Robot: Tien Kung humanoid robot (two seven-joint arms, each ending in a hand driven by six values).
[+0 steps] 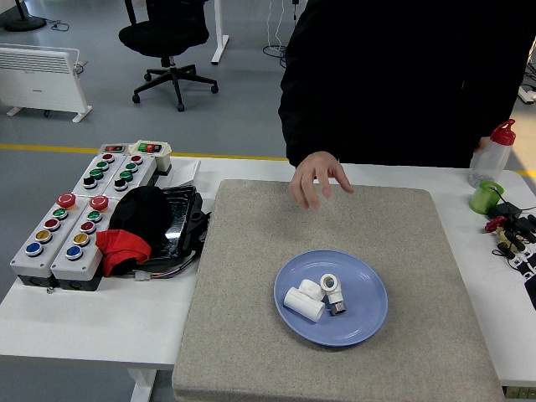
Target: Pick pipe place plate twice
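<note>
A blue plate [364, 322] lies on the grey mat [251, 276], near its middle. Two white pipe fittings rest on the plate: a tee piece [304, 301] and an elbow with a metal end [332, 292], touching each other. A person in black stands at the far side, and the person's hand [316, 177] reaches over the mat's far edge with spread fingers, holding nothing, well above the plate. Only the right robot hand shows in the head view.
Several grey button boxes [71, 226] and a black tray with a black and red cloth [138, 224] sit left of the mat. A clear bottle with a red cap [492, 151], a green cup [486, 198] and cables [515, 234] stand at the right edge.
</note>
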